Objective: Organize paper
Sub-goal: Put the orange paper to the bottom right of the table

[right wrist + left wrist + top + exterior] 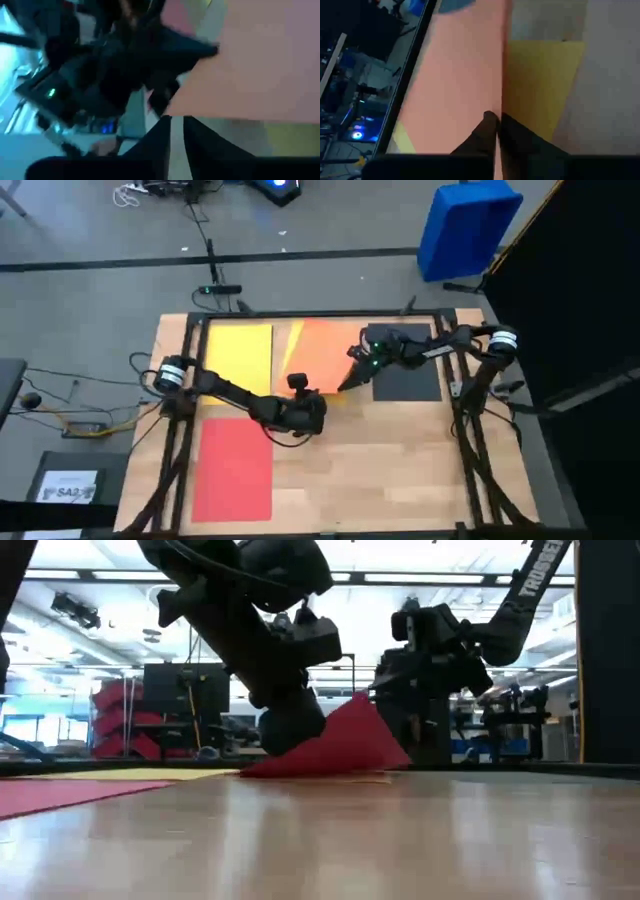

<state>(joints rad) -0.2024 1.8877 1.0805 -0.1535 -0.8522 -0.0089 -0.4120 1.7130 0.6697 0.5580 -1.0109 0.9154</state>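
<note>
Five sheets of paper are on the wooden table: yellow at the far left, red at the near left, black at the far right, and orange in the far middle, lying partly over another yellow sheet. My left gripper is shut on the orange sheet's near edge. In the low view that side of the sheet rises like a tent. My right gripper stands at the raised part, its fingers a narrow gap apart. My left gripper pinches the orange sheet's near edge between its two fingers, coming slanting down from the table's left side. The sheet runs edge-on out of the fingers. Its near part is lifted off the table and its far part lies flat. My right gripper's fingertips are right at the orange sheet's raised edge; I cannot tell whether they touch it.
A blue plastic bin stands on the floor beyond the far right corner. A dark box with a white label sits left of the table. Black frame rails run along the table's sides. Bare wood lies at the near right.
</note>
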